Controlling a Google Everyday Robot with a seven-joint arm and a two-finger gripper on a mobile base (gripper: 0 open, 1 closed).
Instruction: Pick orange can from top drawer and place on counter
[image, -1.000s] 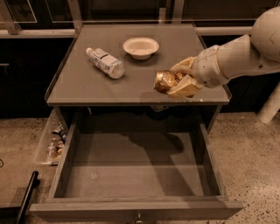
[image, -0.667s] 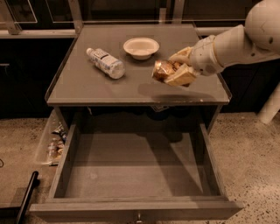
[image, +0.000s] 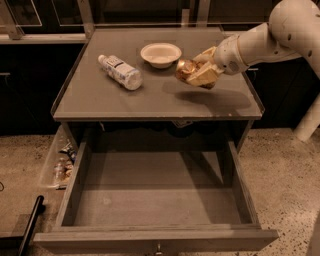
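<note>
My gripper (image: 197, 73) is shut on the orange can (image: 186, 70), a shiny orange-gold can held on its side above the right half of the counter (image: 150, 97). The can hangs clear of the surface and casts a shadow to its right. The white arm reaches in from the upper right. The top drawer (image: 155, 200) is pulled wide open below the counter; its flat grey bottom shows nothing in it. A small knob sits on its front panel at the lower edge.
A clear plastic bottle with a white label (image: 120, 72) lies on the counter's left side. A white bowl (image: 160, 54) stands at the back middle, just left of the can. Small clutter (image: 62, 162) lies on the floor left of the drawer.
The gripper has carried the can back from above the counter's front edge to over its right half, closer to the bowl.
</note>
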